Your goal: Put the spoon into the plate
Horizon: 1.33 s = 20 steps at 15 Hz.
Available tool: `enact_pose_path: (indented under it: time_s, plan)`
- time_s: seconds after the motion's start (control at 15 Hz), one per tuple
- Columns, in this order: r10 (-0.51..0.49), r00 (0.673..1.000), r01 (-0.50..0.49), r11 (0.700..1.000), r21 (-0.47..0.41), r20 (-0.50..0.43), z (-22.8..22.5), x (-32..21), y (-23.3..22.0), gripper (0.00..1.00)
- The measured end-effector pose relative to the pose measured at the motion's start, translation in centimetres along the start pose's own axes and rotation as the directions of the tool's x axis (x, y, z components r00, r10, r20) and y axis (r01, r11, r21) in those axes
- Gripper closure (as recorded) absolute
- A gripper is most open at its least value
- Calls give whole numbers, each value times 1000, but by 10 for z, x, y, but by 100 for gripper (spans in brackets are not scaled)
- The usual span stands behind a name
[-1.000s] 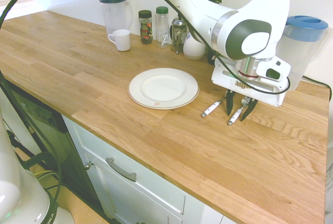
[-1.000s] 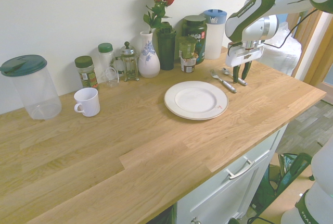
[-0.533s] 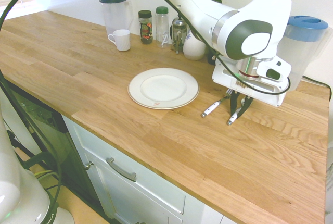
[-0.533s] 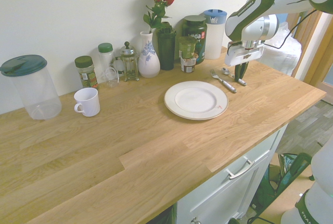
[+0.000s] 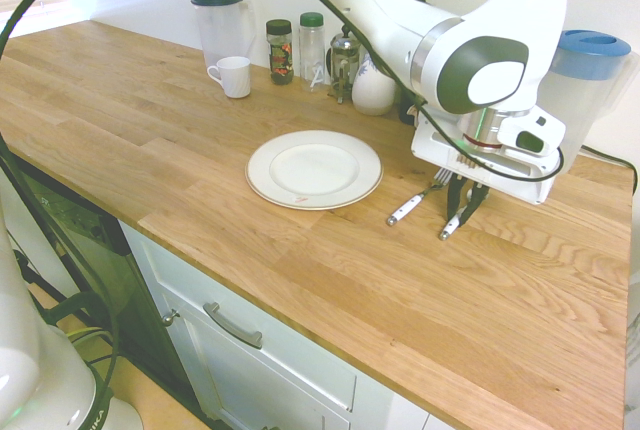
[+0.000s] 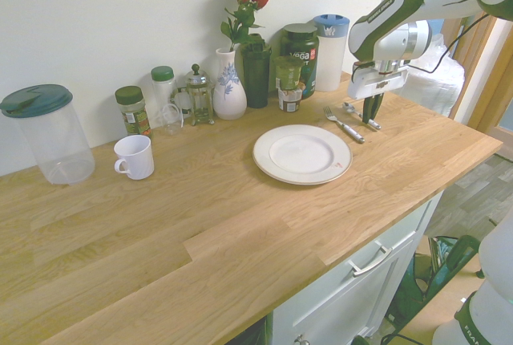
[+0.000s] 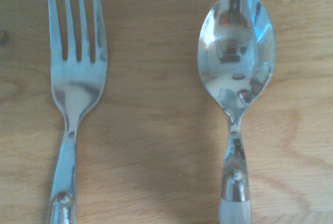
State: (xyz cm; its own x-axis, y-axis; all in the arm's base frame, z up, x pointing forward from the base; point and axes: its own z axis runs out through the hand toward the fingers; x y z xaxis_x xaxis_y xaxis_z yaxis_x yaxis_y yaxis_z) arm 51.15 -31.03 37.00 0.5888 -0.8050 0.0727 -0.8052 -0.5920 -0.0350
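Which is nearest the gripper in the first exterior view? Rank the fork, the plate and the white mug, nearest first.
Measured from the gripper, shut on the spoon:
1. Fork: right beside the spoon, on the plate's side.
2. Plate: mid-counter, beyond the fork.
3. White mug: far back by the wall, next to the clear jug.
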Motion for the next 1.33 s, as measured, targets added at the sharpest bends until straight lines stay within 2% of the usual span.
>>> enact_pose_path:
  time_s: [0.2, 0.4, 0.67, 0.87, 1.33]
  plan:
    - [-36, 998, 39, 998, 57, -55, -81, -17, -2, 100]
    - [-179, 982, 182, 981, 63, -58, -121, -87, -41, 100]
    - [-408, 913, 409, 911, 60, -26, -111, -199, -102, 100]
    - [-463, 886, 463, 885, 40, -13, -84, -231, -109, 100]
    - [-389, 921, 389, 921, 6, -35, -20, -237, -111, 100]
